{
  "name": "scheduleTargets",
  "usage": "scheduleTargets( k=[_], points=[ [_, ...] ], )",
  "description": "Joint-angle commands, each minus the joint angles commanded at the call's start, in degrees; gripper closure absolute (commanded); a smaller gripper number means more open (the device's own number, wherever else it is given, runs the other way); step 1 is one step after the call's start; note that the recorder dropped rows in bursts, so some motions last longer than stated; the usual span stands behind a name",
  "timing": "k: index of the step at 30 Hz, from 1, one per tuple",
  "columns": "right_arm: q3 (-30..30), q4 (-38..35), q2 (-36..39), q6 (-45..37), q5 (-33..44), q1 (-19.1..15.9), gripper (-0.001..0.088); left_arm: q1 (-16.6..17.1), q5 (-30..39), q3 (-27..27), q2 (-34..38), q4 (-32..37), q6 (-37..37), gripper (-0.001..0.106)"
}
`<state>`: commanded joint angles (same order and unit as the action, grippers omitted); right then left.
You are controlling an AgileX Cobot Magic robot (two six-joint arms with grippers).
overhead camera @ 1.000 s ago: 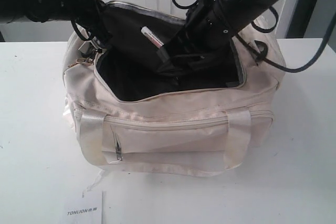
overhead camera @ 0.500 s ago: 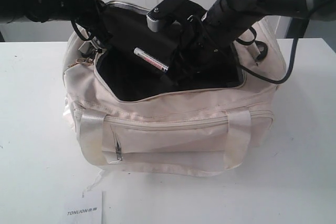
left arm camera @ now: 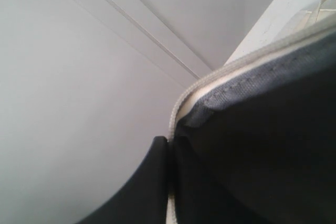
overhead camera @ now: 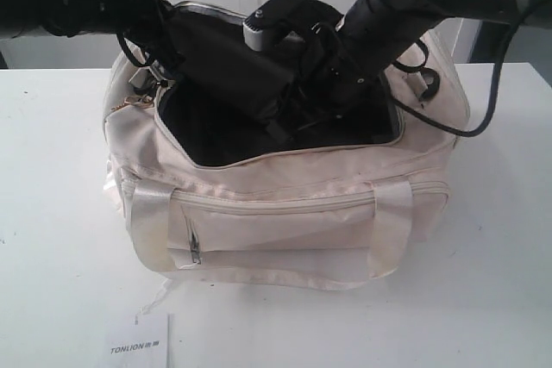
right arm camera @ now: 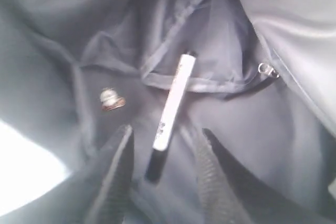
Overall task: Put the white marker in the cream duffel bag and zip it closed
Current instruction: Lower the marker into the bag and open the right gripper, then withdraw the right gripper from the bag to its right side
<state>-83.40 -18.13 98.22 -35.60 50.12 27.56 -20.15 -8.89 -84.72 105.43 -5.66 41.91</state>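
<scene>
The cream duffel bag (overhead camera: 285, 213) sits on the white table with its top flap lifted and its black lining showing. My left gripper (overhead camera: 155, 62) is shut on the flap's zipper edge (left arm camera: 176, 114) and holds it up at the bag's far left. My right gripper (overhead camera: 289, 122) reaches down into the opening. In the right wrist view the right gripper (right arm camera: 167, 131) stands open. The white marker (right arm camera: 172, 103) lies loose on the black lining, its dark cap between the fingertips (right arm camera: 123, 145) and touching neither. The exterior view does not show the marker.
A white card printed TONLION (overhead camera: 142, 342) lies at the table's front edge. The bag's strap handle hangs over its front pocket. A metal snap (right arm camera: 111, 99) and a small zipper pull (right arm camera: 266, 69) sit on the lining near the marker.
My right gripper carried the marker down into the bag's opening, then opened and let it go. The marker now rests on the lining. The left gripper has kept the flap up.
</scene>
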Motion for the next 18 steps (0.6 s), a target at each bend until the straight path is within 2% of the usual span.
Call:
scheduleTargets(
  k=[2, 5, 16, 18],
  points=[
    [0.0, 0.0, -1.98, 0.0, 3.84, 0.0, 0.0521, 0.0, 0.0, 0.0, 0.0, 0.0, 0.0, 0.105],
    [0.0, -0.36, -4.97, 0.0, 8.85, 0.0, 0.0635, 0.0, 0.0, 0.0, 0.0, 0.0, 0.0, 0.105],
    [0.0, -0.36, -8.62, 3.05, 13.79, 0.0, 0.0859, 0.0, 0.0, 0.0, 0.0, 0.0, 0.0, 0.105],
    [0.0, -0.36, -9.09, 4.68, 15.33, 0.0, 0.0868, 0.0, 0.0, 0.0, 0.0, 0.0, 0.0, 0.105]
  ],
)
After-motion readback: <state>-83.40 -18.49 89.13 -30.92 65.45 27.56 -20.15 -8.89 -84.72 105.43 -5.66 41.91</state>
